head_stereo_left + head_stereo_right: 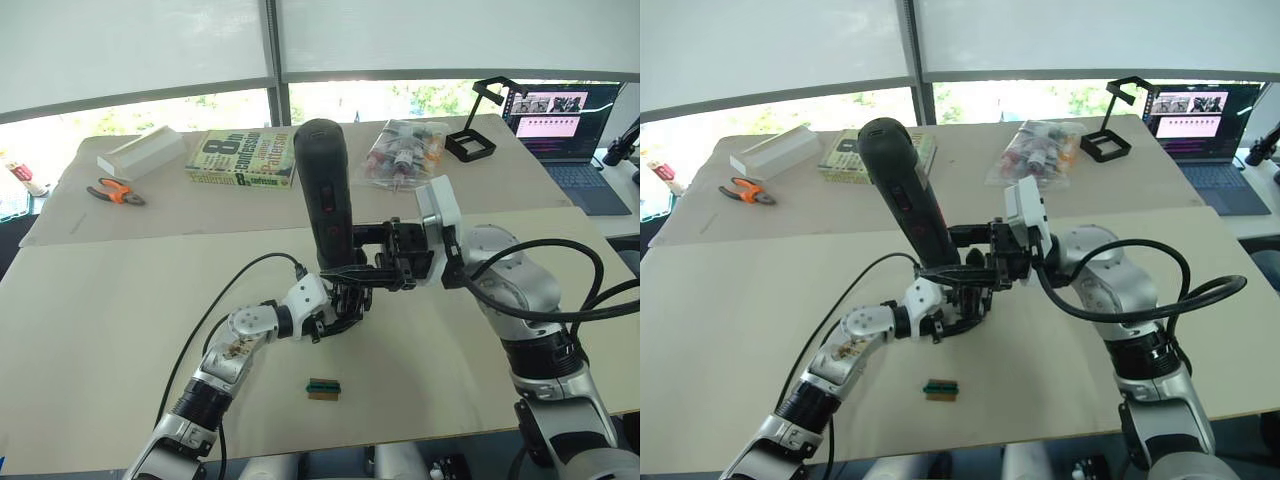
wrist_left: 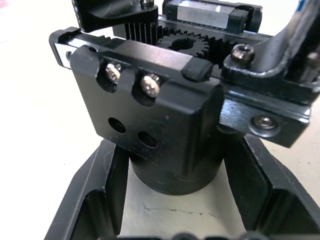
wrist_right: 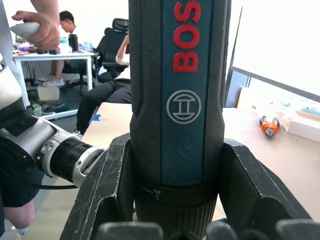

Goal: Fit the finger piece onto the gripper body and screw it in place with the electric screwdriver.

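1. Black, fist-sized mechanical gripper body (image 2: 150, 115) with toothed gear, two silver screw heads and two empty holes, standing near middle of pale tabletop (image 1: 120, 330); landmark for all below.
2. Left gripper (image 1: 345, 305) at gripper body, black fingers (image 2: 90, 200) flanking its round base on either side, closed in on it.
3. Long black cylindrical electric screwdriver (image 1: 325, 195) with blue panel and red lettering, standing nearly upright directly above gripper body, butt end up, tip end down at body's top; bit itself not made out.
4. Right gripper (image 1: 385, 262) clenched around lower barrel of screwdriver, fingers (image 3: 107, 185) pressed to both sides, just beside and above gripper body.
5. Black tapered plastic finger piece: cannot be told apart from rest of assembly.
6. Small green-brown block (image 1: 323, 389) lying on table in front of gripper body, apart from it.
7. Orange-handled pliers (image 1: 115, 191), white box (image 1: 140, 152) and green book (image 1: 242, 157) well beyond gripper body, on far table.
8. Open laptop (image 1: 565, 125) far beyond, to right.
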Robot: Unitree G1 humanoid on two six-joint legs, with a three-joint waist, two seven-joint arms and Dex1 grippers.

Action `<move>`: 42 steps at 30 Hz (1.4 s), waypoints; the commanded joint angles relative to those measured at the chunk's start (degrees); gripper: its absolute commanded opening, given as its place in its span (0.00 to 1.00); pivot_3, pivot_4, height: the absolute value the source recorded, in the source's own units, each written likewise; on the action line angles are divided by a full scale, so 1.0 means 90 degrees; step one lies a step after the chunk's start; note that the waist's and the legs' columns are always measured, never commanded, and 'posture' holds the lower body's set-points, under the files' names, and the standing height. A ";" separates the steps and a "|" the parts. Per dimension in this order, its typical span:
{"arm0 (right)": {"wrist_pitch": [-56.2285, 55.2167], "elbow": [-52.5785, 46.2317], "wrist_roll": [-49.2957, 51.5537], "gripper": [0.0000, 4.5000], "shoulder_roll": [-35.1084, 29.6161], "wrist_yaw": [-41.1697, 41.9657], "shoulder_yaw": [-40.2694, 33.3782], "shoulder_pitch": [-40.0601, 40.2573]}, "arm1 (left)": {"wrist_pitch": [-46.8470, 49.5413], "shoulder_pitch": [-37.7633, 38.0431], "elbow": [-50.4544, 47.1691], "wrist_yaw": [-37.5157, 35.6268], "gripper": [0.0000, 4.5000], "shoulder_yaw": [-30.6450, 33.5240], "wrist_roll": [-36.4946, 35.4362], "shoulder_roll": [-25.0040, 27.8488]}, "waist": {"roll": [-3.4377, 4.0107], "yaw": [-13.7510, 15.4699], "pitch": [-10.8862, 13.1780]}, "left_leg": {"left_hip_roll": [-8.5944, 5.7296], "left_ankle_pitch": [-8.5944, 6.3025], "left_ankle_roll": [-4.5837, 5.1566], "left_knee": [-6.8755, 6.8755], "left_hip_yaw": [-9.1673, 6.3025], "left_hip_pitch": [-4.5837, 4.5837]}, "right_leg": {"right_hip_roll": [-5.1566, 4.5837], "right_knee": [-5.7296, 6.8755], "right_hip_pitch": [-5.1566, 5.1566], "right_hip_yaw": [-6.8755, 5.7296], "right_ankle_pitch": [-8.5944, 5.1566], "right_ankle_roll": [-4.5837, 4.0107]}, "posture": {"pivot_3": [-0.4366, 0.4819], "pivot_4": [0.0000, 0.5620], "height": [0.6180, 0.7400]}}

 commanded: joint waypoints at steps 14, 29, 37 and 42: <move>-0.0048 0.0205 -0.0741 0.43 -0.0155 -0.0355 0.0352 0.1053 | -0.0183 -0.0125 -0.0415 0.0011 0.51 0.0127 -0.0104 0.0025 | -0.0001 -0.0001 -0.0004 | 0.0000 0.0002 -0.0003 -0.0068 0.0016 0.0036 | -0.0001 -0.0004 0.0004 0.0023 -0.0004 0.0006 | 0.48 0.27 0.98; 0.0012 0.0541 -0.1023 0.43 -0.0361 -0.0408 0.0731 0.0701 | -0.0220 -0.0278 -0.0250 -0.0015 0.51 0.0146 -0.0102 -0.0021 | -0.0006 0.0012 -0.0007 | -0.0001 0.0002 -0.0002 -0.0072 0.0020 0.0058 | -0.0001 -0.0005 0.0023 0.0030 -0.0012 0.0018 | 0.48 0.27 0.98; 0.0008 0.0592 -0.1002 0.43 -0.0383 -0.0437 0.0654 0.0699 | -0.0241 -0.0333 -0.0183 -0.0044 0.51 0.0159 -0.0096 -0.0031 | -0.0007 0.0028 -0.0007 | 0.0000 0.0000 0.0001 -0.0072 0.0019 0.0066 | -0.0001 -0.0007 0.0036 0.0029 -0.0027 0.0042 | 0.48 0.27 0.98; 0.0027 0.0653 -0.0934 0.43 -0.0387 -0.0465 0.0517 0.0604 | -0.0236 -0.0346 -0.0168 -0.0056 0.51 0.0166 -0.0092 -0.0022 | -0.0007 0.0033 -0.0007 | -0.0001 0.0000 0.0001 -0.0072 0.0019 0.0066 | -0.0001 -0.0007 0.0036 0.0029 -0.0028 0.0043 | 0.48 0.27 0.98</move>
